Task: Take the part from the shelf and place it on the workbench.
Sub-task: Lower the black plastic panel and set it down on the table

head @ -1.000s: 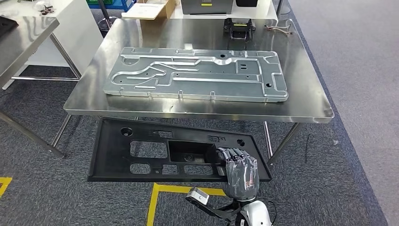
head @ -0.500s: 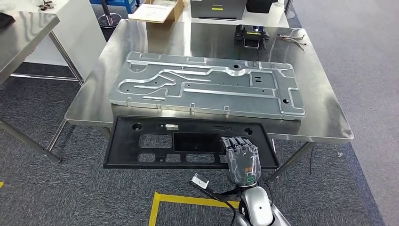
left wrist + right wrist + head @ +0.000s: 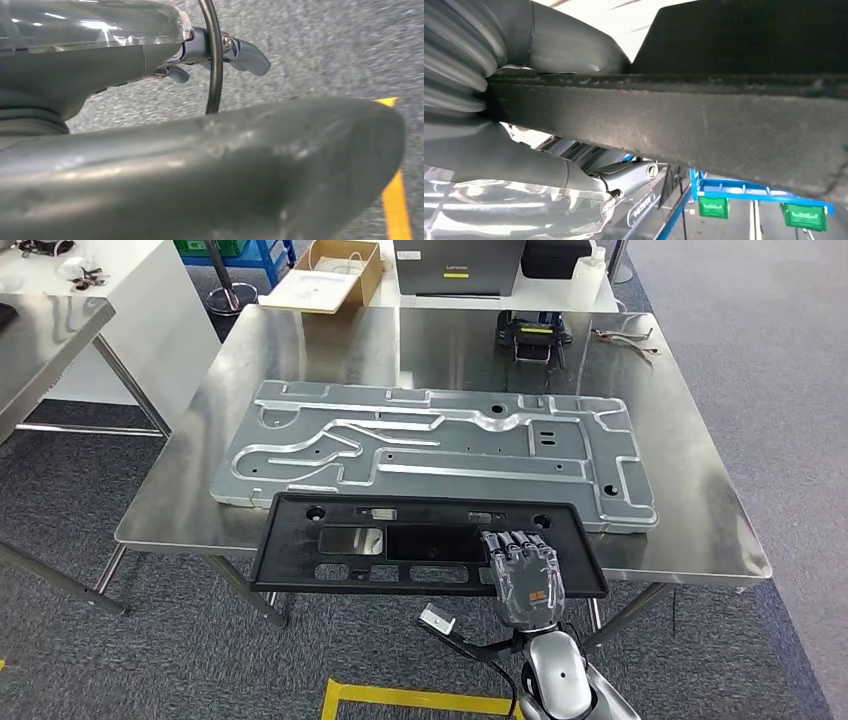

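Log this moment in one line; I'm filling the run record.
stage: carrying to workbench | right hand: holds black panel | panel: far edge over workbench | left hand: unclear

A: What's on the steel workbench (image 3: 690, 510)?
B: Lg grey metal panel (image 3: 440, 445) flat at ctr; black device (image 3: 534, 335) and loose cables (image 3: 625, 338) near far edge.
A: Under it?
B: Grey carpet floor (image 3: 120, 660), yellow tape line (image 3: 410, 700).

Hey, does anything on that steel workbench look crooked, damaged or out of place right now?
Mostly no. The black plastic panel, held by the right robot hand, overlaps the near edge of the grey metal plate and overhangs the workbench edge. No damage or spills visible.
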You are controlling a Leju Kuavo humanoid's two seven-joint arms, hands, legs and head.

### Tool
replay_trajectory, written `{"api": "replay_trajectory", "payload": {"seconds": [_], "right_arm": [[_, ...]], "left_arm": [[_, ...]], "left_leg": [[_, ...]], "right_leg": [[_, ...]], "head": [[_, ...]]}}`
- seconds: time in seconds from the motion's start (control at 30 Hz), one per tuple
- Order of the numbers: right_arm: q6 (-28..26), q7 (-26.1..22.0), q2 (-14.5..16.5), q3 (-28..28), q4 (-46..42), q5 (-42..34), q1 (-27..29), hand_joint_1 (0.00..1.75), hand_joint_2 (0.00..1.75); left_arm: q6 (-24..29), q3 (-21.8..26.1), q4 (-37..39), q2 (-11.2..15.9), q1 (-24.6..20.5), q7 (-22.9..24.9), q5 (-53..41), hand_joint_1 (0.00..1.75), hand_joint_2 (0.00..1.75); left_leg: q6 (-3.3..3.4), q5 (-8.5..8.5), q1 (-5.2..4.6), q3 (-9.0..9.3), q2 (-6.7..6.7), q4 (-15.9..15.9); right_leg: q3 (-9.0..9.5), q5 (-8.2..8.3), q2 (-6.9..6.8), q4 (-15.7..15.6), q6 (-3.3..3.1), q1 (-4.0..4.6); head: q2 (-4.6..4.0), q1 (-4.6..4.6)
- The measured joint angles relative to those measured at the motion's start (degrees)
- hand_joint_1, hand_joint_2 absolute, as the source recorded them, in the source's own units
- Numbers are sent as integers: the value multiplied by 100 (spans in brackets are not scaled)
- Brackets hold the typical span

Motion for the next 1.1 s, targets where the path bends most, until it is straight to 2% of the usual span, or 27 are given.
{"api": "replay_trajectory", "payload": {"seconds": [0.03, 0.07, 0.1, 0.17, 0.23, 0.3, 0.37, 0.4, 0.43, 0.47, 0.57, 0.6, 0.63, 0.7, 0.73, 0.77, 0.8, 0.87, 0.9, 0.93, 0.97, 1.0, 1.03, 1.1], "right_arm": [[19, 28, -35, 25, -4, 0, -17, 175, 175], [32, 54, -64, 49, -10, 0, -38, 175, 175], [44, 83, -92, 72, -16, 0, -55, 175, 175], [80, 171, -153, 120, -39, 1, -89, 175, 175], [145, 303, -248, 178, -67, 2, -140, 175, 175], [255, 465, -388, 256, -107, 2, -224, 175, 175], [373, 581, -555, 346, -169, 2, -297, 175, 175], [413, 607, -633, 386, -198, 2, -316, 175, 175], [437, 613, -704, 415, -222, 2, -330, 175, 175], [450, 614, -760, 437, -242, 2, -340, 175, 175], [457, 619, -880, 484, -292, 1, -380, 175, 175], [461, 621, -901, 501, -309, 0, -397, 175, 175], [469, 620, -917, 518, -328, 0, -410, 175, 175], [513, 620, -933, 552, -376, 0, -445, 175, 175], [544, 627, -947, 566, -398, 1, -461, 175, 175], [578, 639, -957, 575, -411, 1, -479, 175, 175], [608, 653, -966, 579, -419, 2, -486, 175, 175], [641, 664, -978, 585, -417, 2, -472, 175, 175], [647, 660, -980, 592, -411, 2, -447, 175, 175], [648, 657, -982, 602, -402, 2, -418, 175, 175], [648, 654, -982, 613, -390, 2, -395, 175, 175], [648, 649, -981, 624, -375, 2, -378, 175, 175], [645, 638, -980, 631, -358, 2, -369, 175, 175], [638, 598, -967, 634, -321, 1, -346, 175, 175]], "left_arm": [[0, -1, 2, 3, 5, -8, 2, 0, 0], [-1, -2, 4, 4, 9, -14, 5, 0, 0], [0, -2, 7, 4, 12, -20, 10, 0, 0], [3, -4, 10, 3, 5, -31, 19, 0, 0], [11, -9, 10, -1, 1, -36, 27, 0, 0], [23, -11, 10, -7, -3, -32, 35, 0, 0], [41, -11, 10, -12, -1, -24, 43, 0, 0], [47, -11, 10, -15, 4, -21, 46, 0, 0], [50, -11, 10, -16, 11, -21, 48, 0, 0], [50, -11, 10, -18, 18, -21, 48, 0, 0], [49, -11, 18, -55, 19, -21, 49, 0, 0], [49, -11, 22, -68, 9, -21, 50, 0, 0], [49, -11, 26, -77, 0, -21, 50, 0, 0], [52, -11, 26, -71, -8, -25, 53, 0, 0], [53, -11, 26, -68, -7, -31, 56, 0, 0], [53, -11, 26, -66, -8, -37, 64, 0, 0], [52, -11, 26, -64, -8, -44, 75, 0, 0], [38, -11, 26, -62, -4, -51, 99, 0, 0], [29, -11, 26, -59, 4, -51, 107, 0, 0], [21, -11, 26, -55, 13, -49, 110, 0, 0], [14, -11, 26, -53, 19, -46, 111, 0, 0], [11, -11, 26, -51, 23, -43, 113, 0, 0], [10, -11, 26, -48, 30, -41, 115, 0, 0], [8, -9, 26, -44, 35, -38, 122, 0, 0]], "left_leg": [[16, 359, -5, 29, 7, -354], [52, 630, -17, 57, 16, -604], [101, 802, -30, 65, 19, -741], [209, 800, -40, 119, 17, -793], [297, 780, -27, 229, 7, -855], [363, 729, -24, 335, 1, -897], [393, 636, -30, 432, -9, -906], [395, 581, -34, 494, -17, -906], [395, 521, -40, 569, -29, -906], [393, 461, -48, 654, -38, -907], [354, 269, -93, 874, -55, -897], [326, 209, -106, 908, -61, -901], [295, 177, -118, 947, -69, -886], [234, 161, -127, 994, -75, -847], [205, 165, -128, 972, -67, -720], [176, 123, -121, 866, -57, -507], [150, 32, -106, 696, -42, -204], [93, -283, -77, 247, -21, 456], [72, -407, -67, 74, -15, 633], [61, -437, -60, -24, -12, 637], [66, -337, -57, -35, -11, 461], [82, -96, -56, 22, -10, 136], [105, 251, -58, 89, -10, -243], [166, 699, -86, 176, -9, -741]], "right_leg": [[72, -75, 0, 20, 27, 1], [112, -141, 4, 27, 62, 8], [146, -186, 8, 29, 103, 14], [176, -199, 17, 61, 185, 26], [114, -175, 1, 284, 237, 8], [-221, -297, -16, 854, 272, -12], [-720, -631, -17, 1465, 300, -15], [-902, -774, -17, 1596, 305, -16], [-1000, -807, -17, 1556, 300, -14], [-1015, -685, -17, 1354, 280, -7], [-895, 267, -9, 394, 131, 60], [-868, 478, 0, 215, 91, 81], [-855, 552, 13, 136, 67, 88], [-747, 545, 22, 81, 28, 59], [-675, 528, 19, 47, 1, 40], [-601, 500, 13, 30, -25, 27], [-541, 464, 9, 19, -44, 21], [-447, 366, 8, 18, -60, 22], [-392, 314, 13, 19, -58, 23], [-324, 254, 18, 20, -54, 22], [-247, 194, 22, 20, -46, 22], [-166, 130, 24, 20, -35, 22], [-96, 65, 24, 22, -18, 25], [-24, -33, 32, 24, 32, 35]], "head": [[0, 1], [0, 2], [0, 2], [0, 2], [0, 4], [0, 3], [0, 2], [0, 3], [0, 4], [0, 3], [0, 3], [0, 3], [0, 2], [0, -2], [0, -3], [0, -4], [0, -5], [0, -5], [0, -6], [0, -5], [0, -6], [0, -5], [0, -4], [0, -4]]}}
